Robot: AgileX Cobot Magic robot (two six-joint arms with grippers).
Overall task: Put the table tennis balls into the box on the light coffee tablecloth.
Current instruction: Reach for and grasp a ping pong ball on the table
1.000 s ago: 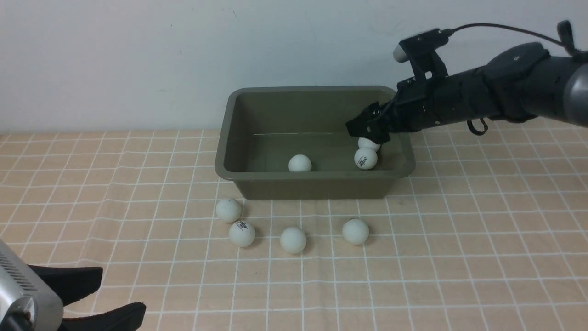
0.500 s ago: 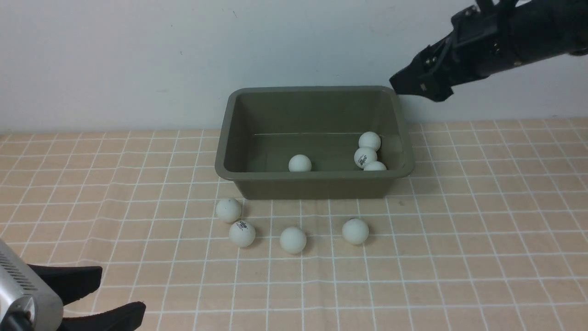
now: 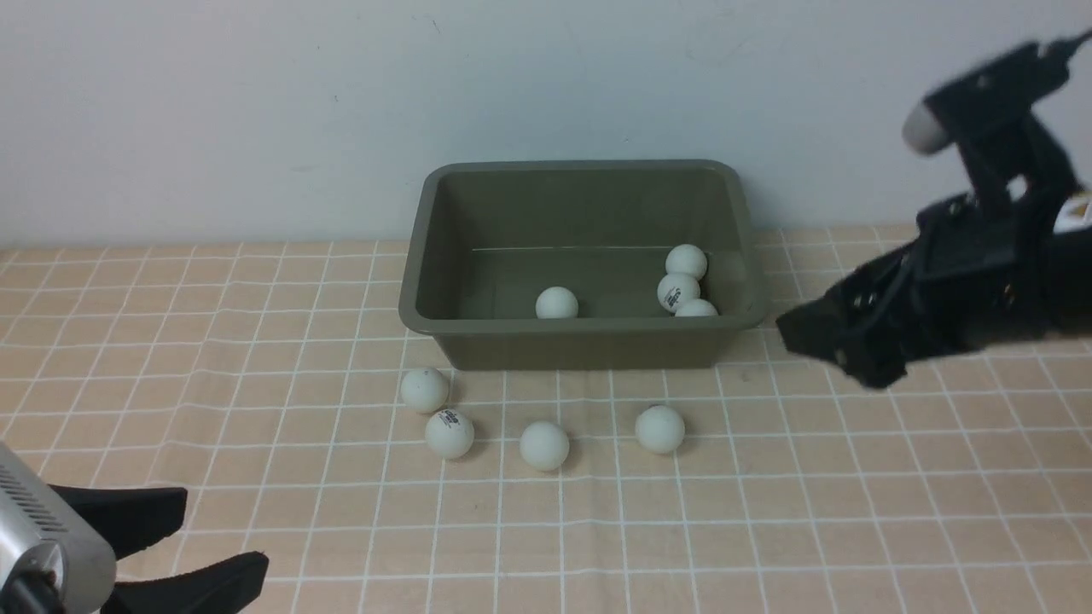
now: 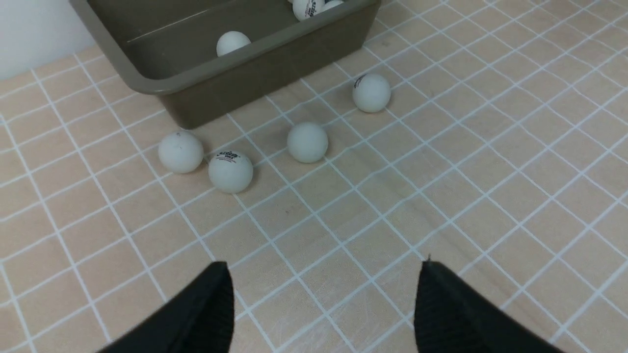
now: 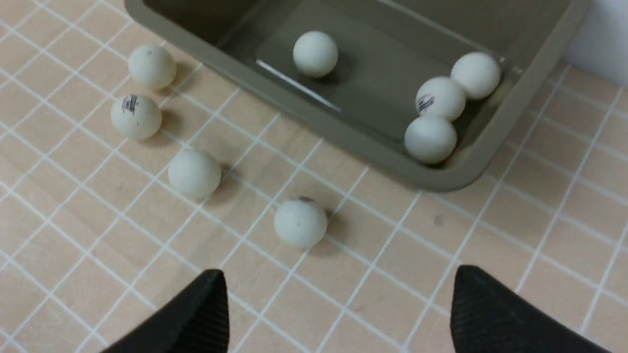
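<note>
Olive-green plastic, the box (image 3: 580, 350) sits on the light coffee tablecloth (image 3: 853, 512) close to the wall. Four of the table tennis balls (image 3: 556, 303) are inside it: one lies alone by the middle of the front wall, and three are bunched and touching at the right end (one shows a black mark). Four more balls lie on the cloth just in front of the box in a loose row, the two leftmost close together. The right tool (image 3: 823, 345), a little blurred, hangs just right of the box with its jaws spread wide, gripping nothing. The left tool (image 3: 223, 533) sits at the near left corner, well apart from the balls, its jaws also parted and empty.
</note>
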